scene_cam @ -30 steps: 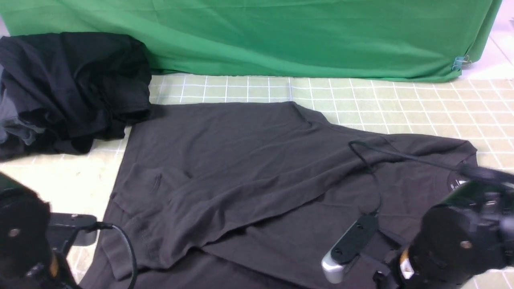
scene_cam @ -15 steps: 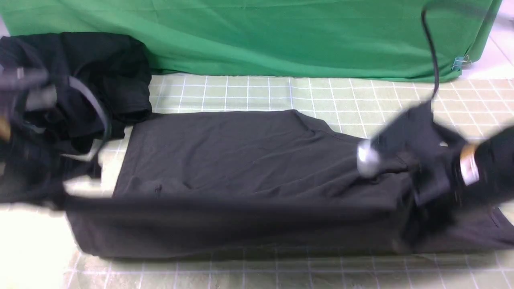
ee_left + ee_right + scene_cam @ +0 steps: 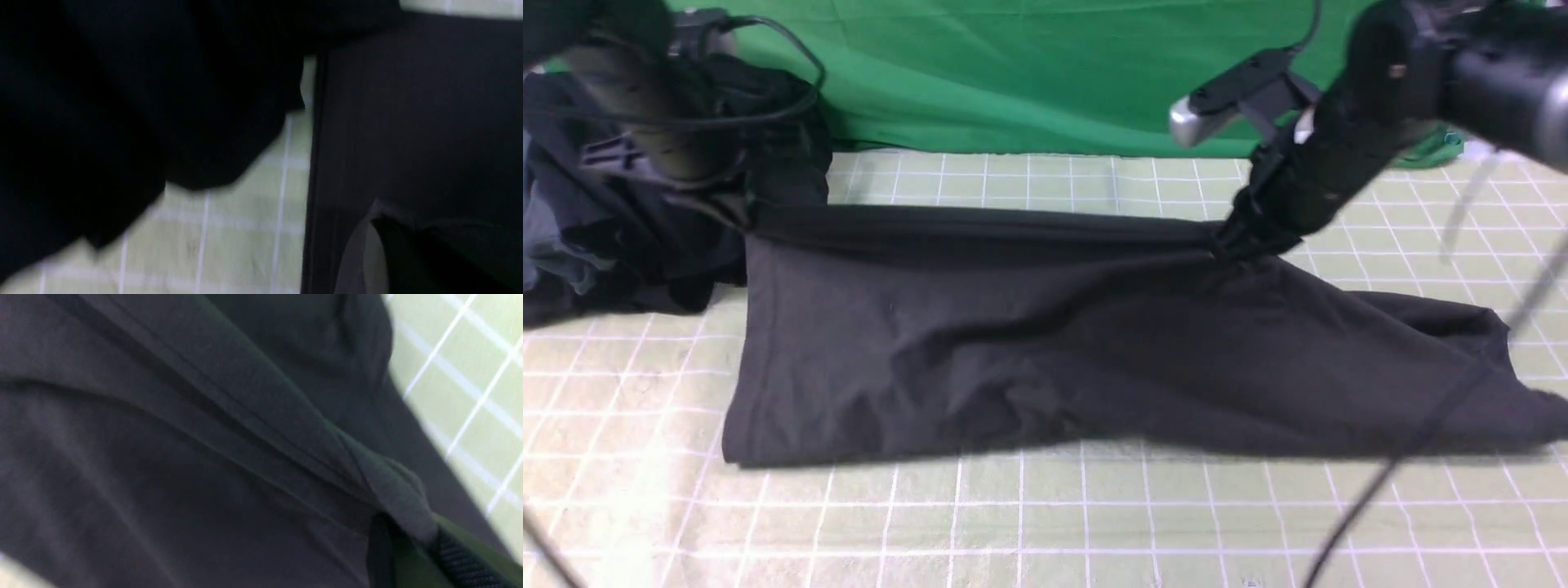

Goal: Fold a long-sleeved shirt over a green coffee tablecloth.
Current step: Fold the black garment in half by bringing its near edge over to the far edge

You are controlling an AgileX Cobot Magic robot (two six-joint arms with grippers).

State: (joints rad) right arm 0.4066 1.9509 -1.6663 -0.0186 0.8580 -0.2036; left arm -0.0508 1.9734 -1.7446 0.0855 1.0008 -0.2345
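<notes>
Grid-printed cloth fills the nearest part of the front view: the green coffee tablecloth [image 3: 1045, 523], pale yellow-green and matte, is ruled by thin white lines into small squares and lies flat. A thin black cable [image 3: 1413, 441] crosses its near right side, smeared by blur. Beyond it the long-sleeved shirt [image 3: 1029, 351], a soft charcoal-grey knit, stretches across the middle of the tablecloth. Its near edge rests on the cloth in a fairly straight line, a stitched hem runs down its left side, and a tapering part trails right until the frame cuts it off. The face that shows is plain and too dark and soft for any lettering to be read. The shirt's far edge is lifted off the table and drawn taut, nearly level, between the two grippers. The right gripper [image 3: 1232, 245] is closed on a bunch of that edge. In the right wrist view the shirt [image 3: 163, 457] gathers in ridged pleats against a ribbed fingertip [image 3: 461, 559], with the tablecloth [image 3: 470, 375] beside it. The left gripper [image 3: 737, 214] is closed on the other end, its tips lost against the black behind. The left wrist view is badly blurred: a straight edge of the shirt [image 3: 408, 122], a patch of tablecloth [image 3: 245, 228], and an unidentifiable black mass [image 3: 102, 102]. Farther left, a crumpled pile of dark garments [image 3: 572, 261], black and grey-blue, is half hidden by the left arm. Behind everything hangs a plain bright green drape [image 3: 1013, 73] with long creases.
</notes>
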